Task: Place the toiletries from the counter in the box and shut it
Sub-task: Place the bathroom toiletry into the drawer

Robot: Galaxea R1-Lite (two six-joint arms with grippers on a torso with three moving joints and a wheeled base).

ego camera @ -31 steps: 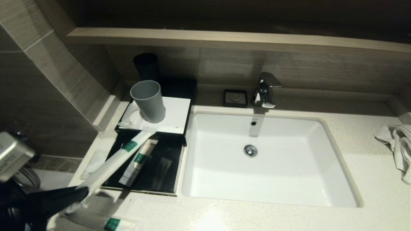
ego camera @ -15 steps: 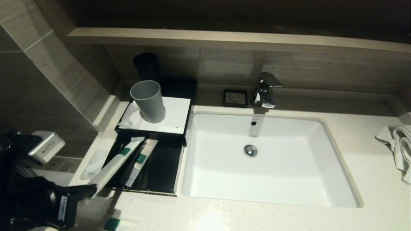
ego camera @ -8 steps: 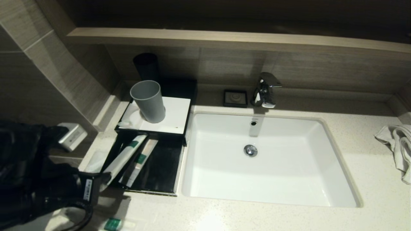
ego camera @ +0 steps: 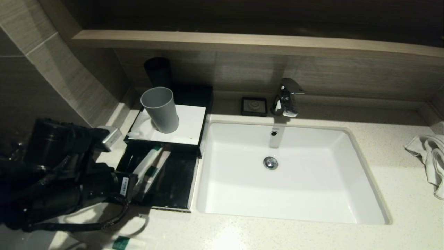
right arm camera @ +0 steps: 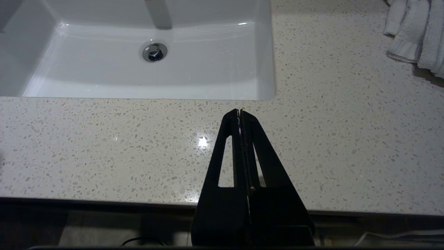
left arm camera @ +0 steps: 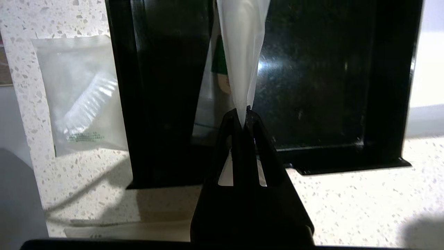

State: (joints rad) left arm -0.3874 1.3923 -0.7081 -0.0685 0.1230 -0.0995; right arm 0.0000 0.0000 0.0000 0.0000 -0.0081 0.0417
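The black box [ego camera: 173, 187] lies open on the counter left of the sink, with one white green-labelled packet [ego camera: 151, 172] lying in it. My left gripper [ego camera: 133, 184] is at the box's near left corner, shut on the end of a long white packet [ego camera: 148, 160] that reaches into the box. In the left wrist view the fingers [left arm camera: 244, 114] pinch that packet [left arm camera: 242, 52] over the box floor [left arm camera: 312, 86]. Another green-labelled packet [ego camera: 122, 242] lies on the counter's front edge. A clear sachet [left arm camera: 79, 97] lies left of the box. My right gripper [right arm camera: 240, 111] is shut and empty over the counter's front edge.
A grey cup [ego camera: 160, 109] stands on a white tray [ego camera: 189, 126] behind the box, with a black cup [ego camera: 158, 71] further back. The white sink [ego camera: 288, 180], faucet [ego camera: 287, 97] and soap dish [ego camera: 254, 106] are to the right. A towel [ego camera: 430, 159] lies far right.
My left arm has moved forward and right to the box's near corner, carrying the long white packet further into the box. The right arm has not moved.
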